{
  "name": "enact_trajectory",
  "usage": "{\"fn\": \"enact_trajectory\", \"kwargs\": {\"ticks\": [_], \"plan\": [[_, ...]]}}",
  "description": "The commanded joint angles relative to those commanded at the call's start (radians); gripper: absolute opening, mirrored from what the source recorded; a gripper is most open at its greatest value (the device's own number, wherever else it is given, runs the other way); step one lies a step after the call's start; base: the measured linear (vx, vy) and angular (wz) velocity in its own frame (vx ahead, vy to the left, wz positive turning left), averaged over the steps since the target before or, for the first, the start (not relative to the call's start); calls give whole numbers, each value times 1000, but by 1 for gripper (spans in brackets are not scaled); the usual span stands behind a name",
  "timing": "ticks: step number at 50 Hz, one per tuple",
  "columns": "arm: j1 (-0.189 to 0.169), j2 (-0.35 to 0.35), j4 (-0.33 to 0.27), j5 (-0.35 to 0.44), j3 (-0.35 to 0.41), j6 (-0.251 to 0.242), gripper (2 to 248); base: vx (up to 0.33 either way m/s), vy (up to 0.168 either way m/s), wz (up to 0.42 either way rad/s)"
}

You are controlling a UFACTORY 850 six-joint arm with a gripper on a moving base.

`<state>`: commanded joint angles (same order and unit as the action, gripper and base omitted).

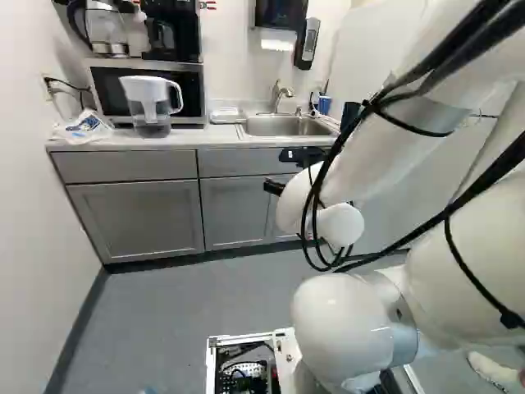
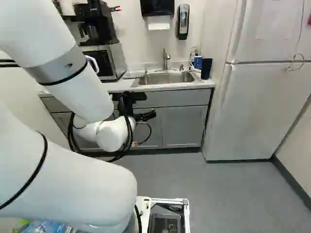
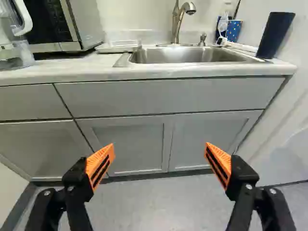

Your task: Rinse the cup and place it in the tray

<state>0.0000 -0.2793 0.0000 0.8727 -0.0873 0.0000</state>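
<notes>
My gripper hangs before the cabinet fronts, below counter height. In the wrist view the gripper is open, its orange pads wide apart with nothing between them. A dark tumbler-like cup stands at the counter's end, beside the fridge. Next to it is a blue patterned cup, partly behind a bottle and a white cord. The steel sink with its faucet lies beyond the gripper; its bottom is mostly hidden. A low whitish tray sits on the counter between sink and microwave.
A microwave carries a coffee maker and a kettle. Before it stands a water pitcher, with a plastic bag beside it. The counter edge and grey cabinets face the arm. A white fridge rises beside the counter.
</notes>
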Motion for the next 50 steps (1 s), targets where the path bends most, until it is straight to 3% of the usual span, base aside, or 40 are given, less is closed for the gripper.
{"fn": "enact_trajectory", "kwargs": {"ticks": [50], "plan": [[0,15,0,0,-42,0,247,0,0,0]]}}
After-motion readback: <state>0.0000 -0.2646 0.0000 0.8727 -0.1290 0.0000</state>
